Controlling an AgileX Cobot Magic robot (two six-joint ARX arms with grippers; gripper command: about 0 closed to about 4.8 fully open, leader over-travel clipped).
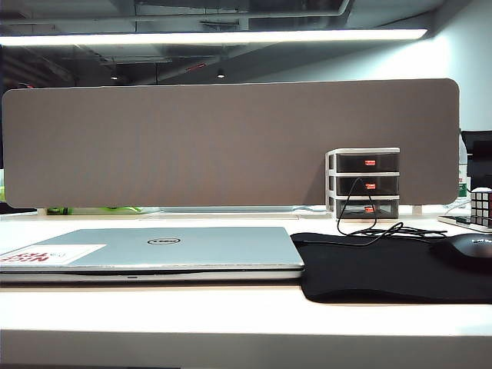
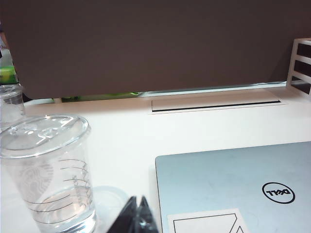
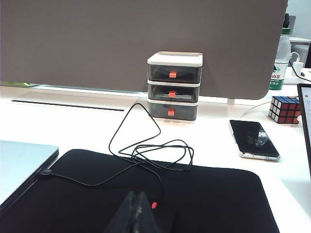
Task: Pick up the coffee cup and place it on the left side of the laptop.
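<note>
The laptop (image 1: 154,250) lid bore a round Dell logo (image 2: 278,192); its white sticker (image 1: 50,254) carried red lettering, seen upside down and not fully legible. The cup (image 2: 48,170) showed a pale round emblem. A bottle (image 3: 281,60) label had Chinese characters.

White table (image 1: 231,323) w/ laptop (image 1: 177,250), coffee cup (image 2: 48,170), mouse pad (image 3: 160,204), drawer unit (image 3: 174,86), phone (image 3: 253,139).

Tall clear plastic coffee cup (image 2: 46,174), pale round logo, beside the black left gripper (image 2: 136,216) jaws. Flat silver laptop (image 2: 238,187), black ringed Dell mark, white sticker with red lettering. White bench (image 1: 231,319). Black mouse pad (image 3: 160,199) beyond the black right gripper (image 3: 136,213) jaws. Grey-white drawer unit (image 3: 174,86), red tabs.
</note>
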